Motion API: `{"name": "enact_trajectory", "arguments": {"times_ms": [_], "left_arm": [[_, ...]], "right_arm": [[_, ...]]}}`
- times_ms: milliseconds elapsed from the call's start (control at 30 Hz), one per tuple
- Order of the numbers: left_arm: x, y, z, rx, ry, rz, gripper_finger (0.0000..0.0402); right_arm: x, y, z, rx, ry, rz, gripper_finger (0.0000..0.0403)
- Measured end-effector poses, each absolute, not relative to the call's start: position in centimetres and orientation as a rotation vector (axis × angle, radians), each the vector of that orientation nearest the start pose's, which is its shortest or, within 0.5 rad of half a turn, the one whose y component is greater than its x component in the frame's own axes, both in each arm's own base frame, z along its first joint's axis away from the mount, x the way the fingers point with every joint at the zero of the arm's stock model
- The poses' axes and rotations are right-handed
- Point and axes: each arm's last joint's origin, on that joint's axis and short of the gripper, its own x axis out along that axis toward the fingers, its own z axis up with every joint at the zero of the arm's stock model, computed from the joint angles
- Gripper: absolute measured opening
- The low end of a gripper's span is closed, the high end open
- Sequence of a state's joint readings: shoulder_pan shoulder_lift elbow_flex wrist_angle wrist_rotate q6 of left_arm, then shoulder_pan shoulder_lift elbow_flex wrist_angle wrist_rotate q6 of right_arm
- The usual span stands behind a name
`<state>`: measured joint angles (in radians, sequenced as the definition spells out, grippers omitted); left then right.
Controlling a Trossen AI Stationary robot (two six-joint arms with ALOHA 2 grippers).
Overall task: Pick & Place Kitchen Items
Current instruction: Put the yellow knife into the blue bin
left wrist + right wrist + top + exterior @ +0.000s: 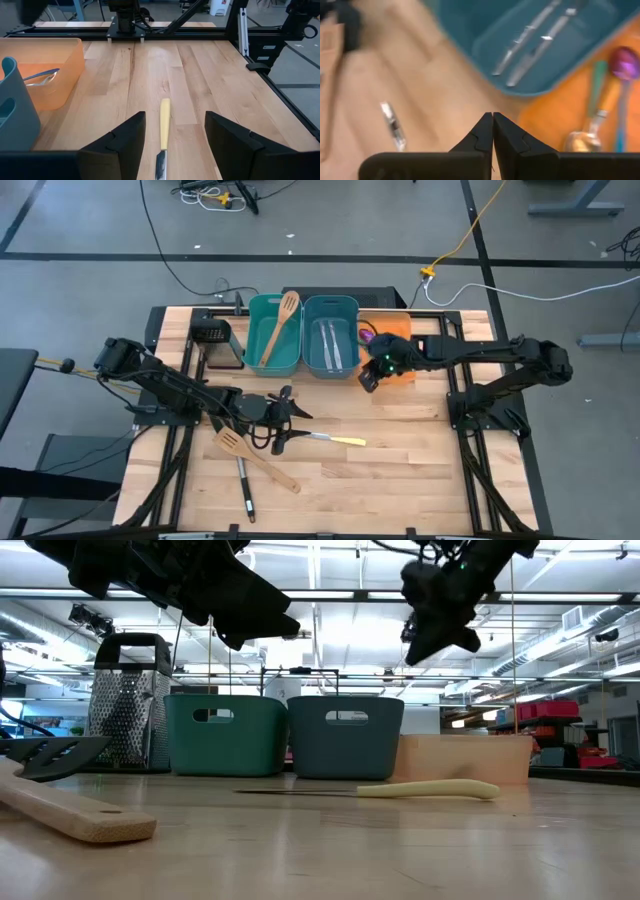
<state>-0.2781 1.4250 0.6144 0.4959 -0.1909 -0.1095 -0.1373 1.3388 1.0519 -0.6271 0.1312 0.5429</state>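
Sorting looks about half done: nearest, a wooden spatula (256,459) and a black turner (243,488) lie loose on the table (400,470), and the slim, pale yellow-handled knife (335,440) lies flat on the table below the spread, empty jaws of the left gripper (290,420). Farther back, a spatula stands in the teal bin (257,311), two knives lie in the blue bin (312,310), spoons rest in the orange bin (400,327), and the right gripper (369,379) hangs just beside it, clenched on nothing.

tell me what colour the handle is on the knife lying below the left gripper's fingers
Pale yellow; the knife handle shows best in the left wrist view.
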Motion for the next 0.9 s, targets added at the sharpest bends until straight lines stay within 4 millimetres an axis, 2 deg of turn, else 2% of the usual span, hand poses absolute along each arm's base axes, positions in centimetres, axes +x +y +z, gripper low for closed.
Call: {"name": "enact_trajectory", "arguments": {"times_ms": [133,433,900], "left_arm": [[27.6,-7.3,19.9,-0.036,0.311,-0.069,0.0210],[27.6,-7.3,19.9,-0.036,0.310,-0.069,0.0210],[27.6,-7.2,19.9,-0.035,0.307,-0.043,0.0211]], "right_arm": [[27.2,-1.8,27.4,0.500,0.815,-0.381,0.0021],[27.7,2.8,27.3,0.489,0.819,-0.249,0.0021],[29.0,9.0,23.9,0.354,0.910,-0.145,0.0021]]}}
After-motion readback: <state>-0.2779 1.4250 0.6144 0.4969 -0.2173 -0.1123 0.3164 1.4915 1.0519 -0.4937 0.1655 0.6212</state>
